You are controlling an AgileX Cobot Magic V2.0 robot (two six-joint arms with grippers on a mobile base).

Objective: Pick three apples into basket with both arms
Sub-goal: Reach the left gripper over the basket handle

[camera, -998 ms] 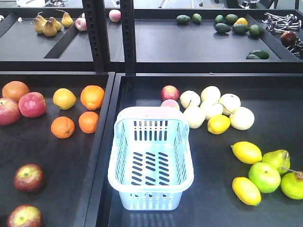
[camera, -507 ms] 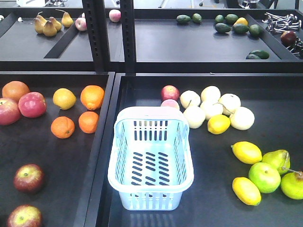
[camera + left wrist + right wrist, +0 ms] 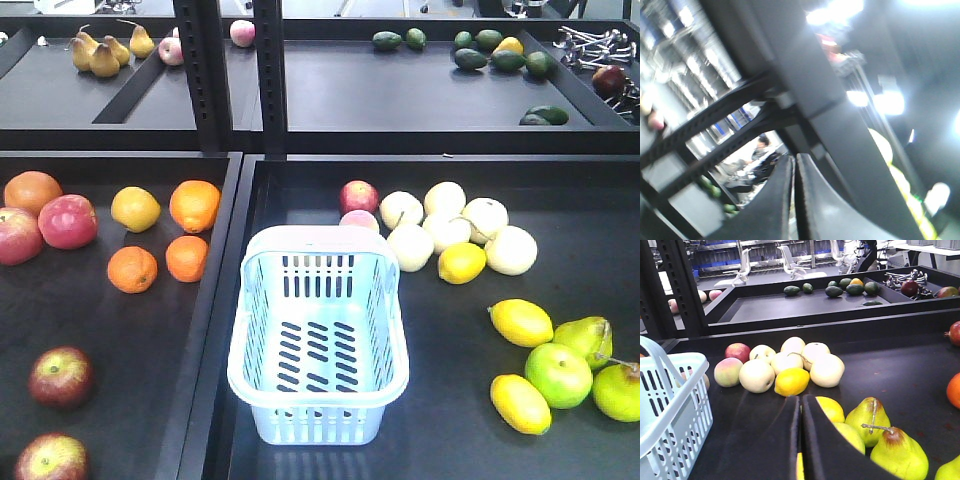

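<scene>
The basket (image 3: 318,236) stands empty; two apples (image 3: 62,376) lie at its 8 o'clock, a third apple (image 3: 359,197) at 12 — crowded by pale fruit (image 3: 410,246). Left hand (image 3: 794,162) and right hand (image 3: 800,405) are both pressed together. Likely slips: grabbing the brighter pink-red apples (image 3: 67,221) at 10 o'clock, or a late-opening hand nudging round fruit away.

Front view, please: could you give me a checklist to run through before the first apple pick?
1. Basket upright and empty: ok.
2. Upper dark red apple and lower dark red apple lie free in the left tray: ok.
3. Third dark red apple located: cannot tell.
4. Left end effector open for a grasp: not ok, shut and empty.
5. Right end effector open for a grasp: not ok, shut and empty.
</scene>
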